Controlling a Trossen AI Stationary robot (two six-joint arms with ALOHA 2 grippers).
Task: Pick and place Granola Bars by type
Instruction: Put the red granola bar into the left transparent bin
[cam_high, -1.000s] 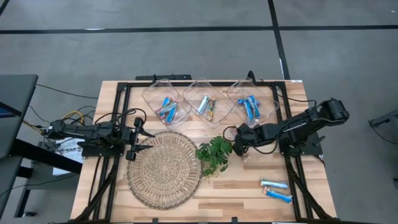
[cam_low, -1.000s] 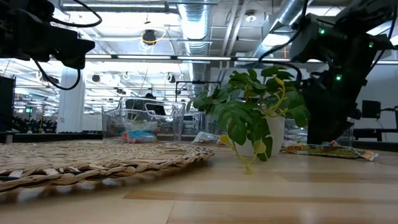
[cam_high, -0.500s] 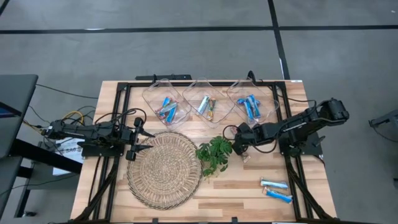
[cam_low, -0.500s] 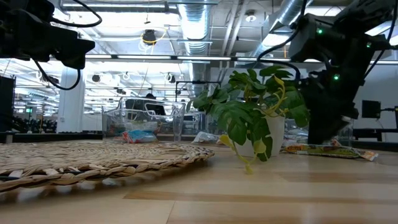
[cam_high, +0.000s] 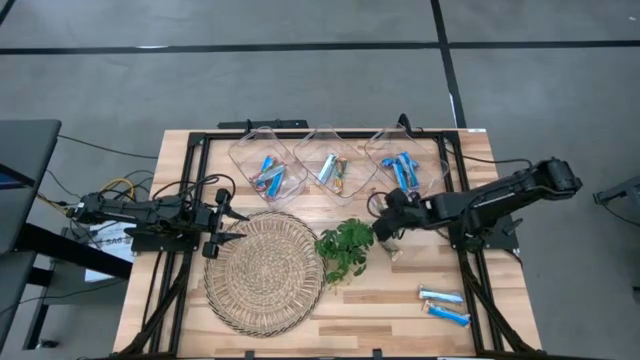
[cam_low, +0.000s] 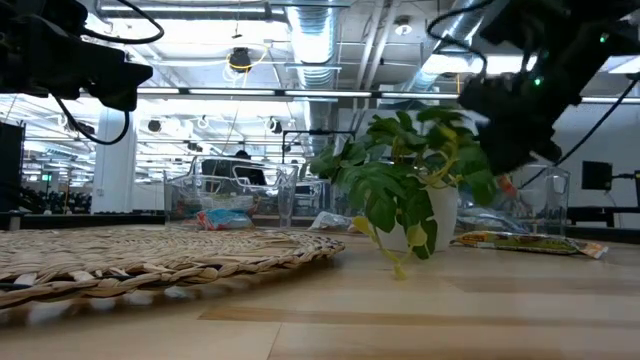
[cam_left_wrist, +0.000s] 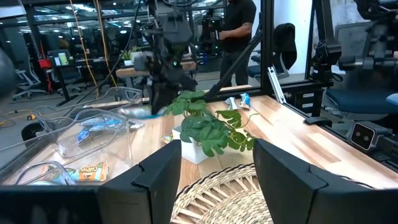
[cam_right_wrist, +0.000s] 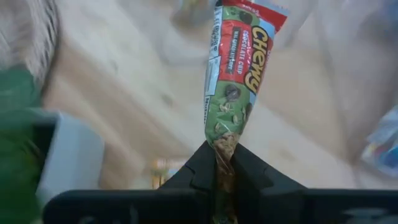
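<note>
Granola bar (cam_right_wrist: 239, 68), pinched by right end effector (cam_right_wrist: 219, 163)

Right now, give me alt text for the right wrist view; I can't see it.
The right gripper is shut on one end of a red-and-green granola bar, held above the wooden table. Everything else is blurred.

light: bright overhead | shadows: soft | right wrist background: motion-blurred

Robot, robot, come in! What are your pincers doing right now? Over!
Right pincer shut on a red-and-green granola bar, lifted beside the plant. Left pincer open, waiting by the woven mat. Two blue bars not yet sorted.
</note>
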